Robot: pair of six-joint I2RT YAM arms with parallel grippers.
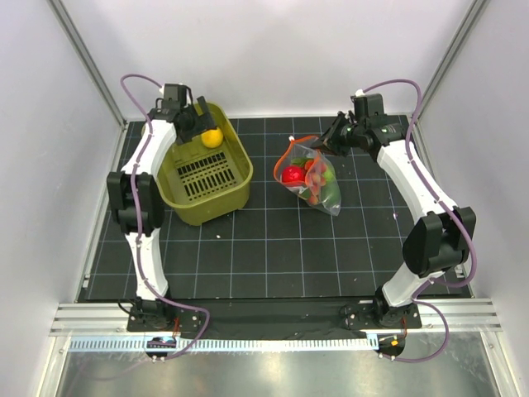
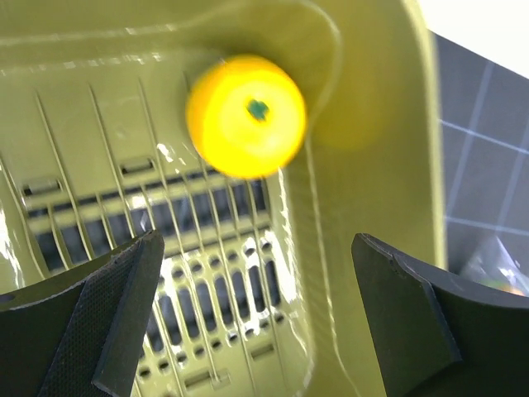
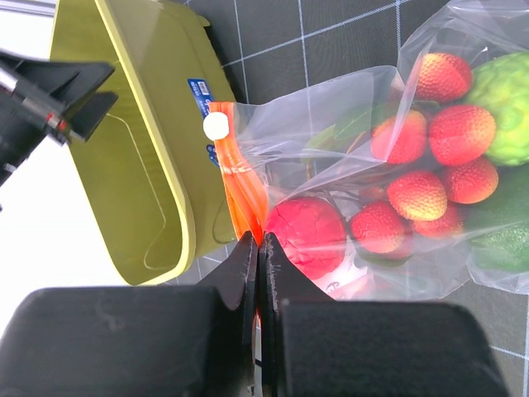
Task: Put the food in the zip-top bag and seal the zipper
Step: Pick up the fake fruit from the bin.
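Left gripper (image 2: 256, 248): arm extended forward, jaws wide apart. Right gripper (image 3: 258, 248): arm extended forward, jaws clamped on zipper (image 3: 238, 186).

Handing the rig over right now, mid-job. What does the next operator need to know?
Left gripper: open, hovering over the yellow ball, not gripping it. The ball lies in the olive basket.
Right gripper: shut on the zipper at the mouth of the zip-top bag.
Done: the red and green food is in the bag.
Left: move the ball into the bag, then seal the zipper. The mouth looks unsealed.
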